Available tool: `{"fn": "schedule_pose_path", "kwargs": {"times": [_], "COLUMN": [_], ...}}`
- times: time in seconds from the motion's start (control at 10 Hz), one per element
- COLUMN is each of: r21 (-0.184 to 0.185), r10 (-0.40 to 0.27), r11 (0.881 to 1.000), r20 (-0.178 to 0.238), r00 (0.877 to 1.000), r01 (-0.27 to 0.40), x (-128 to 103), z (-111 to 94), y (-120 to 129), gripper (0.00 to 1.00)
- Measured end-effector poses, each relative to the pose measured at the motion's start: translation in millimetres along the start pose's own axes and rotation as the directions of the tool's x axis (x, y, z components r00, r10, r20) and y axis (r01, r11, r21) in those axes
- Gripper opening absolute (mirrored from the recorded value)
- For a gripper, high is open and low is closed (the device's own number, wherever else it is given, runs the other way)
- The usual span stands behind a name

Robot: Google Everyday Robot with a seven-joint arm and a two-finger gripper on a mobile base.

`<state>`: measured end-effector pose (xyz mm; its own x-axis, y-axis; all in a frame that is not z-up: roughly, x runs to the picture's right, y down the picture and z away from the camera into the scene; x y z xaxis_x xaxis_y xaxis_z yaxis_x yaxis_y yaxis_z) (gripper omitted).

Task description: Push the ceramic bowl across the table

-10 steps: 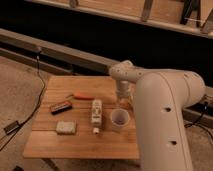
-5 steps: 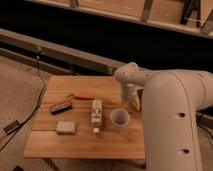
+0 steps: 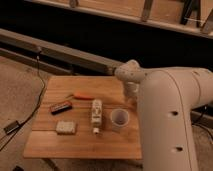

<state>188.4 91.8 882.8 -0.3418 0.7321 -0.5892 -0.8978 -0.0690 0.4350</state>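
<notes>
White arm (image 3: 170, 110) fills the right side of the view. Its rounded wrist joint (image 3: 131, 75) sits over the far right part of the bench (image 3: 55, 145). The end effector (image 3: 131, 96) points down from the joint, low over the bench's right edge, just behind the pale cup (image 3: 119, 118). Open or closed: cannot tell, it's edge-on and dark there.

Ceramic bowl: can't be made out. The spot around the end effector is shadowed and partly covered by the arm, so I can't say where it is or whether there's contact.

Vs earlier frames: the wrist joint and end effector have shifted a little right, along the bench's right side. The cup has not moved. Everything else is in the same place too:
- white bottle (image 3: 96, 114) lying on its side, just left of the cup
- orange-handled item (image 3: 82, 95) mid-bench, behind the bottle
- dark flat rectangular item (image 3: 61, 106) on the left
- pale sponge-like block (image 3: 66, 127) near the front left

A black cable (image 3: 36, 75) runs down the floor on the left to a small black box (image 3: 11, 126).
</notes>
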Motion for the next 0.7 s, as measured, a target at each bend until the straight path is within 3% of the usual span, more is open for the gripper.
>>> {"fn": "schedule_pose_path", "kwargs": {"times": [0.5, 0.7], "r21": [0.056, 0.056], "r10": [0.074, 0.07], "r11": [0.996, 0.996], "r20": [0.027, 0.052], "r00": [0.997, 0.996], "r01": [-0.076, -0.073], "x": [-17.1, -24.4], "z": [-2.7, -19.7], "y": [-13.5, -7.9], "gripper": [0.65, 0.65]}}
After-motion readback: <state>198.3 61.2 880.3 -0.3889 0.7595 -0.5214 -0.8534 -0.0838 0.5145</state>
